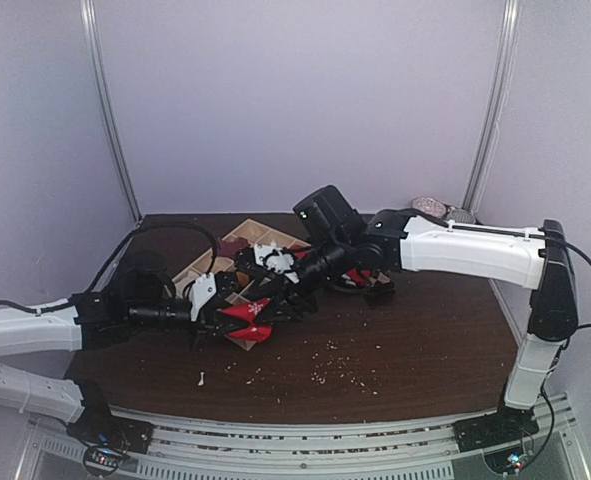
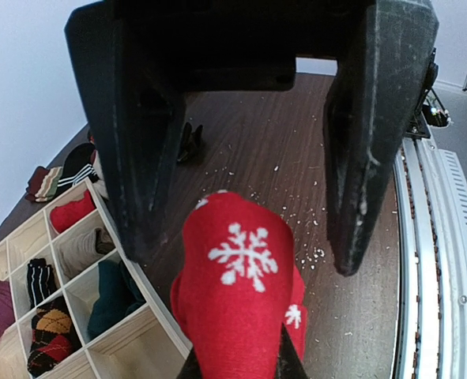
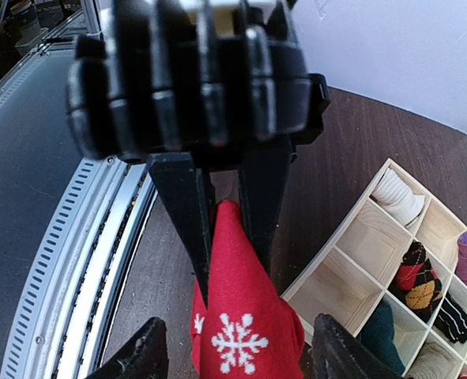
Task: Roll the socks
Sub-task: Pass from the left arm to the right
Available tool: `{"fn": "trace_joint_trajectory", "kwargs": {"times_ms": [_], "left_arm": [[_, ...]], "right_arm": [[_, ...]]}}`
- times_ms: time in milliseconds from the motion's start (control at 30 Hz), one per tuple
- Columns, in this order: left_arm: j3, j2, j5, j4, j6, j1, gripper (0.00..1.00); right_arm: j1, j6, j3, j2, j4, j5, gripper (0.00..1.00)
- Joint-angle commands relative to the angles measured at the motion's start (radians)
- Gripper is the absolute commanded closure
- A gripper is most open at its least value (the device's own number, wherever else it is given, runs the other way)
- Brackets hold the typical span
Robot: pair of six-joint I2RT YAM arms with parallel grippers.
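A red sock (image 2: pixel 233 316) with white snowflakes hangs over the dark table, with a second red layer behind it. My left gripper (image 2: pixel 241 368) is shut on one end of it; the same grip shows in the right wrist view, where the left gripper (image 3: pixel 233 272) pinches the sock's (image 3: pixel 245 324) narrow tip. My right gripper (image 3: pixel 241 352) is open, one finger on each side of the sock and apart from it. From above, both grippers meet at the sock (image 1: pixel 247 314) beside the organizer.
A wooden compartment organizer (image 2: pixel 130 268) holding rolled socks lies right beside the sock, also the organizer (image 3: pixel 336 229). Loose socks (image 2: pixel 53 178) and a small black thing (image 2: pixel 190 142) lie farther back. White crumbs (image 1: pixel 340 372) litter the table front.
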Motion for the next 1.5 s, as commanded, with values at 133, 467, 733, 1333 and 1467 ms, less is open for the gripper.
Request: {"fn": "trace_joint_trajectory", "kwargs": {"times_ms": [133, 467, 733, 1333, 1467], "left_arm": [[0.029, -0.014, -0.014, 0.020, 0.025, -0.007, 1.00], [0.032, -0.018, -0.019, 0.017, 0.027, -0.008, 1.00], [0.035, -0.034, -0.022, 0.023, 0.031, -0.008, 1.00], [0.038, -0.111, -0.263, 0.062, -0.018, -0.008, 0.73], [0.037, -0.224, -0.390, 0.059, -0.071, -0.007, 0.43]], "right_arm": [[0.001, 0.069, 0.041, 0.068, 0.012, -0.009, 0.40], [-0.007, 0.108, 0.058, 0.094, 0.012, -0.028, 0.57], [-0.011, 0.116, 0.068, 0.116, -0.019, -0.068, 0.53], [-0.037, 0.262, 0.024, 0.087, 0.095, -0.040, 0.98], [-0.068, 0.303, -0.063, 0.025, 0.236, 0.005, 0.98]]}}
